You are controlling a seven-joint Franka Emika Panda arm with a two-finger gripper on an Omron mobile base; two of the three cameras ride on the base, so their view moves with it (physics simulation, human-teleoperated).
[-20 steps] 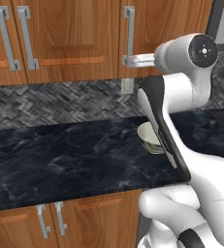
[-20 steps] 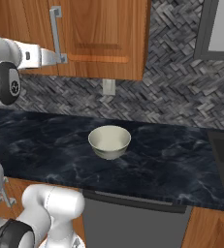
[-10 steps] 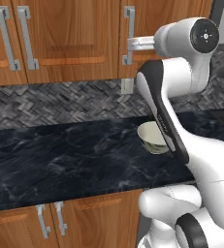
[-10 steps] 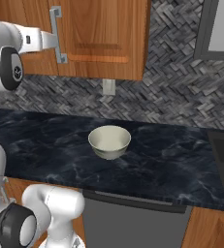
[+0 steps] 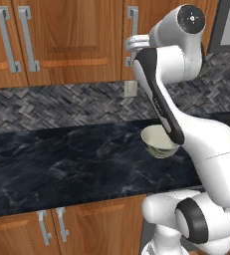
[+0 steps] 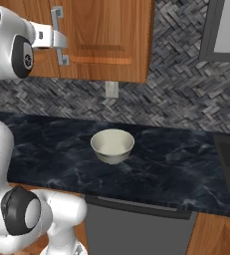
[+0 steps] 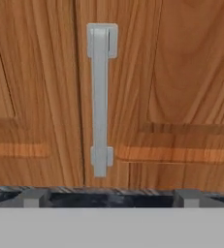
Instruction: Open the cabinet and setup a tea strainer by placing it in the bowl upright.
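Since the earlier pictures the arm has raised its wrist, and the end effector (image 6: 61, 41) now sits just in front of the long silver bar handle (image 7: 100, 99) of the cabinet (image 6: 111, 40), well above the bench (image 6: 176, 169). From the hand view the handle stands vertical at about 12 o'clock from the finger tips, dead centre, with the door closed and its seam just to the 9 o'clock side of the bar. Finger tips appear at the lower corners of that view, widely apart, so the end effector is open and grips nothing. The bowl (image 6: 112, 145) rests upright on the bench, well below the cabinet at roughly 5 o'clock from the handle in the right base view. No tea strainer can be made out; it is presumably behind the door. Judgement: the handle is rigid metal and smooth, so a grip around mid-bar should resist slipping. The door is likely stiff and hinged on its far edge, so the pull should follow an arc. The strainer, by its nature, is likely light and springy; its thin handle is the probable hold.
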